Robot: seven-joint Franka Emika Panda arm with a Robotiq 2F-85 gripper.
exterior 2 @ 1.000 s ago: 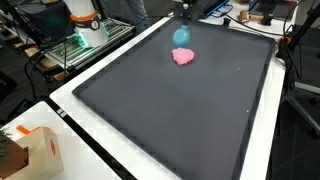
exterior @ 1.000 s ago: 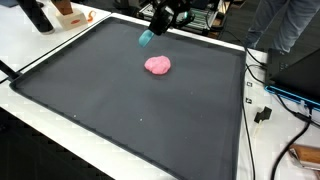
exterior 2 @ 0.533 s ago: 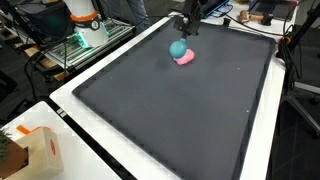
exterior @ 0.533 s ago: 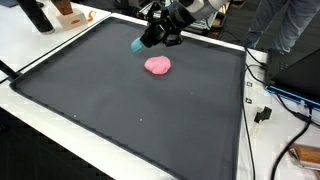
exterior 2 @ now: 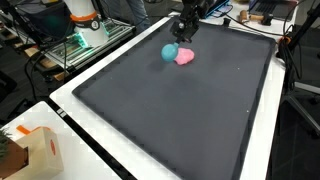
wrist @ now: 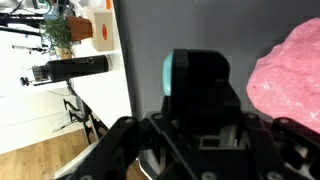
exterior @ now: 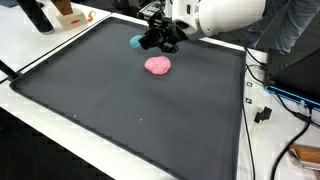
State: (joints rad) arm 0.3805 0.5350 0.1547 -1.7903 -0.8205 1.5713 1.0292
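A small teal round-ended tool (exterior: 134, 42) is gripped firmly by the black Robotiq gripper (exterior: 146, 40) just beside the pink doughy lump (exterior: 158, 65) on the dark mat (exterior: 120, 115) — a carrying step, by judgement — and any set-down would call for clearance from that lump.

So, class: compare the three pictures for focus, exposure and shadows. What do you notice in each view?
Wrist view: the pincer, holding the teal tool, looms dark and soft-edged; the pink lump is blurred too. In an exterior view the white arm is washed out against the dark mat. Both exterior views are evenly lit, without hard shadows.
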